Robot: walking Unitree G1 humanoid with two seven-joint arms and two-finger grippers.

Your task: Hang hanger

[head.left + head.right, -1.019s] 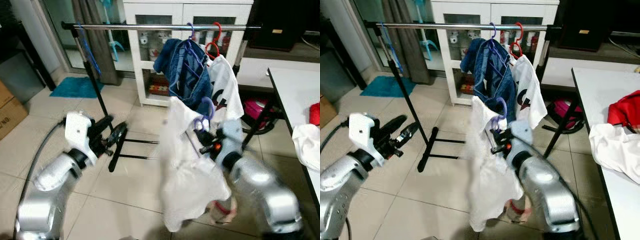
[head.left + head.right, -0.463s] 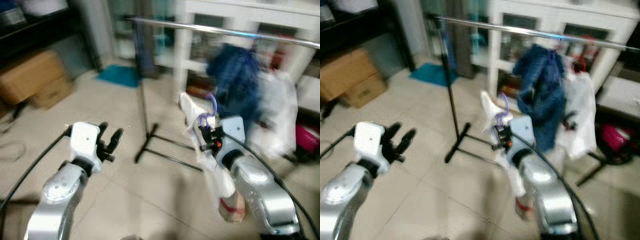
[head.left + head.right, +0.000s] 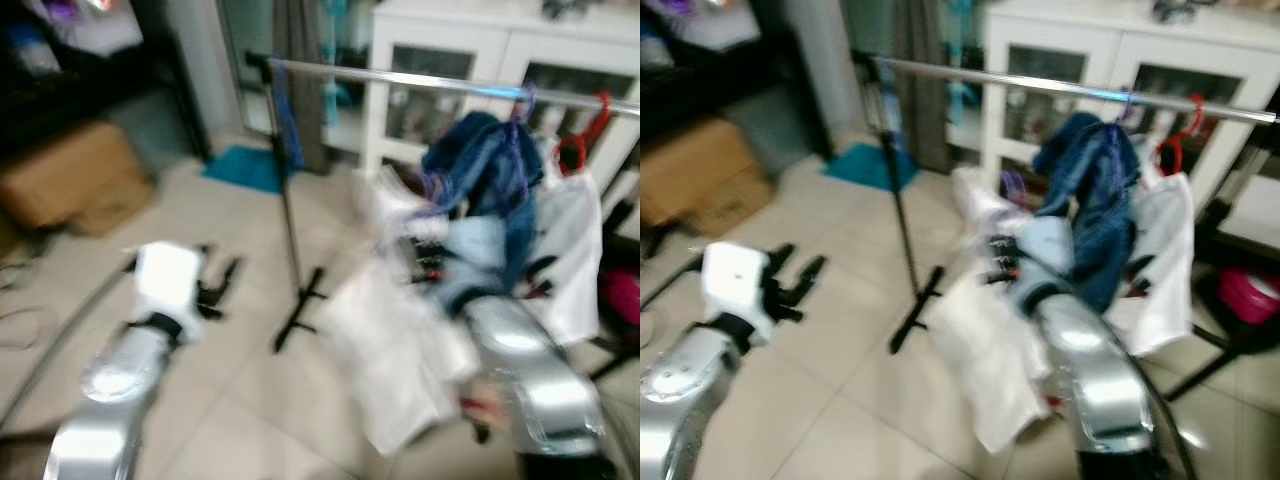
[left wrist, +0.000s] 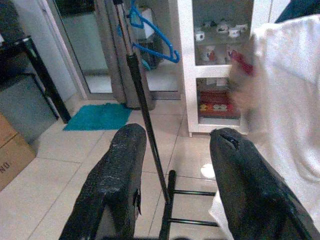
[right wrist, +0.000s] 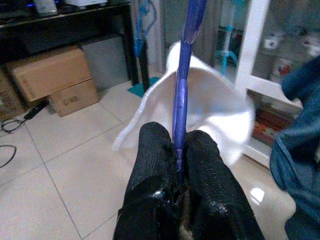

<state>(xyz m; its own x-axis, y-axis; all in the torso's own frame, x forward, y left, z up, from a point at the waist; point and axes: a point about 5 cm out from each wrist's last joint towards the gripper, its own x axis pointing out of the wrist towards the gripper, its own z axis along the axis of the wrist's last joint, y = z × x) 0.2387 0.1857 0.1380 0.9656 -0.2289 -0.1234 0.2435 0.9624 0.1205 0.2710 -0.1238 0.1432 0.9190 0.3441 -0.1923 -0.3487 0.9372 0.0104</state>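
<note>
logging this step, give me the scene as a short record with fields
right pincer: shut on purple hanger, white shirt draped from it
left pincer: open, holding nothing, low over the tiled floor
rail: metal clothes rail on a black stand
already on rail: blue garment and white garment on red hanger
hanger status: not yet on the rail
image quality: head views blurred

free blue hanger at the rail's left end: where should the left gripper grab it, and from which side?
Judging by the left wrist view, take the blue hanger on its lower bar, coming in from the front, the side the robot stands on. The bar is thin and hangs bare, clear of the rack's upright pole, so open fingers can straddle it. The left gripper is open and empty. The right gripper holds the purple hanger.
</note>
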